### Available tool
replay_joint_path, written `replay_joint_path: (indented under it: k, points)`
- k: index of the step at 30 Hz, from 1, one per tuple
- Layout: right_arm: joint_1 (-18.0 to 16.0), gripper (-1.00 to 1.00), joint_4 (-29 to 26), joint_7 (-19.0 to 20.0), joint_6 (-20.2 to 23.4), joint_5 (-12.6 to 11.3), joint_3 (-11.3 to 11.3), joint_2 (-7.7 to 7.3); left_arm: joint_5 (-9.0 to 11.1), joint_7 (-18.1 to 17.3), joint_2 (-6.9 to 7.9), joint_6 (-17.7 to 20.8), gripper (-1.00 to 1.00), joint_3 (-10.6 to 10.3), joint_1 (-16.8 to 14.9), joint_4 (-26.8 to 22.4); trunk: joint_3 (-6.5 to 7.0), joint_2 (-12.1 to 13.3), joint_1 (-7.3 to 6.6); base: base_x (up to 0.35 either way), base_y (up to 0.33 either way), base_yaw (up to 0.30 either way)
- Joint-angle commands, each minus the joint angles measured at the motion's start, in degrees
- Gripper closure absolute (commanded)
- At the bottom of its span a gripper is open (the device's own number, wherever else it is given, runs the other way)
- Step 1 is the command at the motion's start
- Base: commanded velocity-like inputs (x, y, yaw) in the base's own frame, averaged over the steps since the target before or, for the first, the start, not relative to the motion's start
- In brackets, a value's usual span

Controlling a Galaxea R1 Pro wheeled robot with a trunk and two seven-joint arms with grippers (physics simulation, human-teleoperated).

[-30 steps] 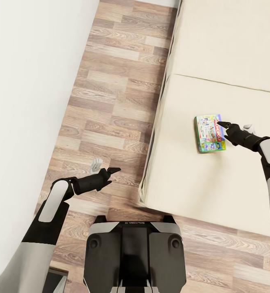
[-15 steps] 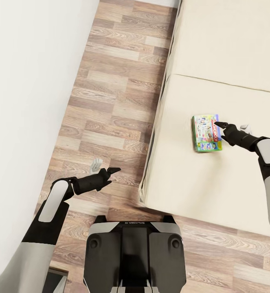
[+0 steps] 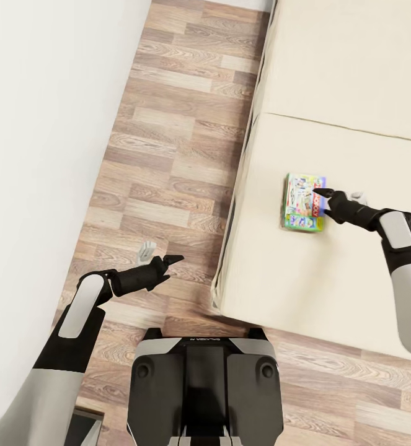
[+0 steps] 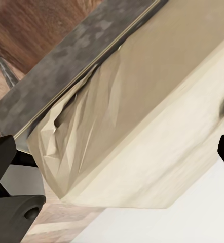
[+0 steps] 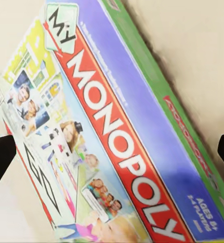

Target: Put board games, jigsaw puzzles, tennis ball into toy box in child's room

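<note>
The Monopoly box [image 3: 303, 202] lies flat on the cream mattress of the bed [image 3: 354, 74], near the edge that faces the floor [image 3: 168, 155], lid up with the red title band showing in the right wrist view [image 5: 117, 142]. You can expect it to be stiff, light cardboard with a smooth printed lid, so it should slide on the mattress rather than lift if you only press on it. Flat as it is, I judge your best hold is across a long edge, one finger under the rim and one on the lid, or tip it up first so the fingers can straddle its thin side.

Your right gripper [image 3: 335, 199] sits at the box's near long edge, its dark tip over the lid; its fingers are spread wide, both tips at the margins of the wrist view with the box between them. The right forearm reaches in low over the mattress, elbow bent.

Your left gripper [image 3: 159, 257] hangs over the floor beside the bed's corner, fingers apart and empty, arm bent close to the trunk.
</note>
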Motion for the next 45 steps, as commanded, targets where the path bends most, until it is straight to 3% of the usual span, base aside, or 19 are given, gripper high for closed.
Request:
replay_joint_path:
  k: [1,12,26,45]
  points:
    - [-0.03,-1.00,-0.04,0.23,0.43,0.22,-0.23,0.46,0.60,0.58,0.04,0.02,-1.00,-0.07,-0.01,-0.05,-0.03,-0.05,0.02,0.000,0.000,0.000]
    - [-0.03,-1.00,-0.20,0.22,0.78,0.38,-0.12,2.88,0.60,0.58,0.04,0.02,-1.00,-0.04,-0.01,-0.05,-0.03,-0.05,0.02,0.000,0.000,0.000]
    - [-0.05,-1.00,-0.33,0.21,0.90,0.40,0.10,4.30,0.60,0.58,0.04,0.02,-1.00,-0.03,-0.01,-0.08,-0.03,-0.05,0.02,0.000,0.000,0.000]
    - [-0.12,-1.00,-0.41,0.15,0.85,0.48,2.93,5.76,0.60,0.58,0.04,0.02,-1.00,-0.07,-0.01,-0.08,-0.03,-0.05,0.02,0.000,0.000,0.000]
